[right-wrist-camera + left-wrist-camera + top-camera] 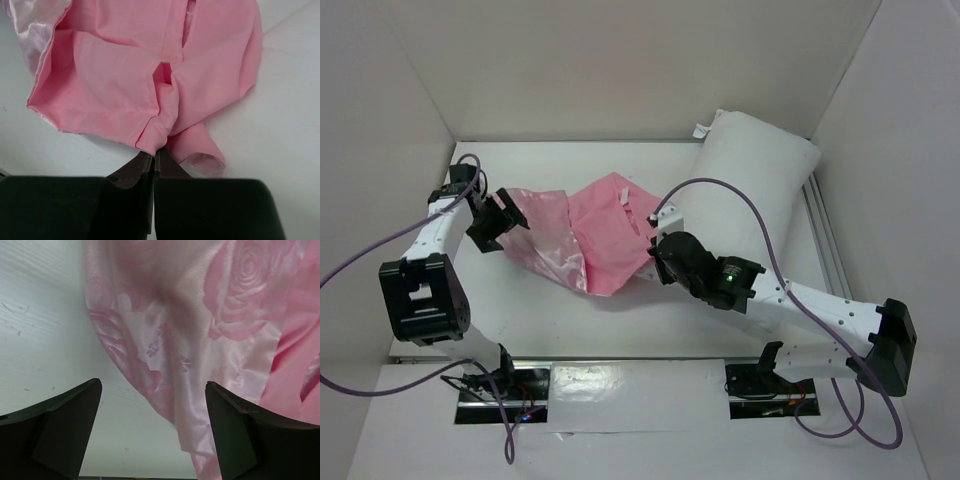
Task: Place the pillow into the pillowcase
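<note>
The pink pillowcase (pixel 590 235) lies crumpled across the middle of the table, its shiny rose-patterned side (pixel 200 330) to the left and its dull inner side (pixel 125 70) to the right. My right gripper (pixel 156 152) is shut on a pinched fold of the pillowcase edge. My left gripper (pixel 152 430) hangs open over the pillowcase's left end, fingers (pixel 65 425) wide apart, nothing between them but cloth and table below. The white pillow (pixel 755 185) lies at the back right, its near end under my right arm.
White walls (pixel 380 120) enclose the table on the left, back and right. A metal rail (pixel 825 235) runs along the right side beside the pillow. Purple cables (pixel 760 240) loop over both arms.
</note>
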You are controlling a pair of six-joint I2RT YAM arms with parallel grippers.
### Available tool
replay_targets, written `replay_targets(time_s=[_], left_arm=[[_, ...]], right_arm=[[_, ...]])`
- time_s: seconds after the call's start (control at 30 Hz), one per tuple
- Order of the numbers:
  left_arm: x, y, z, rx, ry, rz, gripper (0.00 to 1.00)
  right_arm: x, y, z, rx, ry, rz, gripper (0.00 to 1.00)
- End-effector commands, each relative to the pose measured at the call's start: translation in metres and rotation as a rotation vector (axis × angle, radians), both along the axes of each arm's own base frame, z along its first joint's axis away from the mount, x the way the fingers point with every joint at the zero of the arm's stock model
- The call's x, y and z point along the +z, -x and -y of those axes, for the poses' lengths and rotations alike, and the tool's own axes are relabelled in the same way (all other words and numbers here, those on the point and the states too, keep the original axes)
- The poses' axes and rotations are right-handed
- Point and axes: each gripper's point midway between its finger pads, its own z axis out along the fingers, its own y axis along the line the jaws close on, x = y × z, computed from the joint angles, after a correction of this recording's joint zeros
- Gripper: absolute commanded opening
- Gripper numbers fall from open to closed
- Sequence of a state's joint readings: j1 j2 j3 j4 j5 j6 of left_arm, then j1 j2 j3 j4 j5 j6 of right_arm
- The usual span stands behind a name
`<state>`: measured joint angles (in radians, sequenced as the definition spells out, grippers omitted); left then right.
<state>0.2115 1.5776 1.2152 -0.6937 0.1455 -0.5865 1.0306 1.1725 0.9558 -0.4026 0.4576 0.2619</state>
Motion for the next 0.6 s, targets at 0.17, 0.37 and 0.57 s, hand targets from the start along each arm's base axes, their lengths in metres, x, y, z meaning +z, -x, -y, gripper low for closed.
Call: replay_targets(time_s=[0.17, 0.37, 0.57], left_arm=[[-0.034, -0.009, -0.008, 0.089, -0.014, -0.093, 0.99], [-0.032, -0.040, 0.028, -0.003, 0.025, -0.077, 0.90], [0.037, -0.044, 0.083, -0.210, -0.162, 0.110, 0.90]], right_arm=[[0.026, -0.006, -0.005, -0.033, -0.045, 0.043, 0.00], [0.029, -0.009, -0.006, -0.044, -0.030, 0.044, 0.00], [0.029, -0.009, -0.006, -0.044, -0.030, 0.044, 0.00]])
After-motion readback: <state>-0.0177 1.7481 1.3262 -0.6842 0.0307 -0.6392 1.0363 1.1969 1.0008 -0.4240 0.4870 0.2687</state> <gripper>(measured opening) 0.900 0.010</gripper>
